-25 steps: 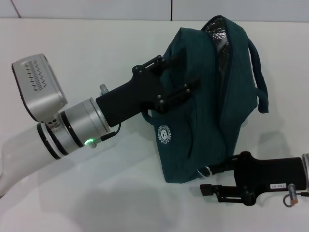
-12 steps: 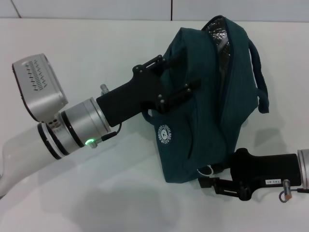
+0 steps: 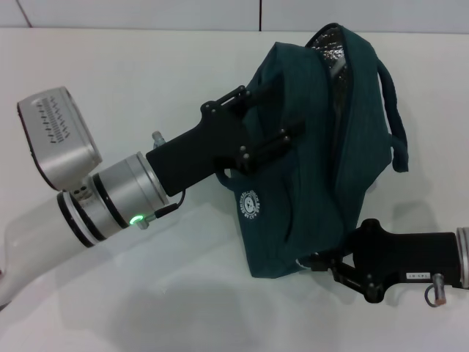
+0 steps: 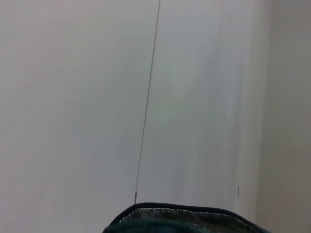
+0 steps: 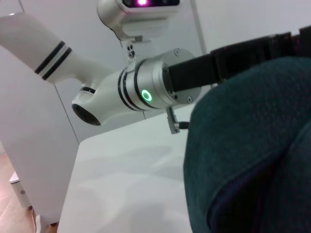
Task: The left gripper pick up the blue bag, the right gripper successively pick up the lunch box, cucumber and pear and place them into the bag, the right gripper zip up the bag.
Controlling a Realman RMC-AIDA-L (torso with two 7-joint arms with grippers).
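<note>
- 2 arms are at the blue bag, which stands tilted on the white counter with its upper end lifted.
- The left gripper reaches from the left side in a rising diagonal; its silver wrist shows a small green light, and its jaws are open at the bag's side fabric near the top.
- The right gripper comes in low from the right, almost level with the counter, and its tip is at the bag's lower corner. Its jaws are nearly closed and still closing.
- A round white logo is printed on the bag's side; its letters are too small to read. A small white label on the right arm is also not readable.
- The head view shows the bag's mouth partly open at the top, with silver lining inside and 1 loop handle hanging at the far side.
- The left wrist view shows only the rim of the bag with the silver lining under a pale wall.
- The right wrist view shows the teal fabric very close and, behind it, the left arm with its green light.
</note>
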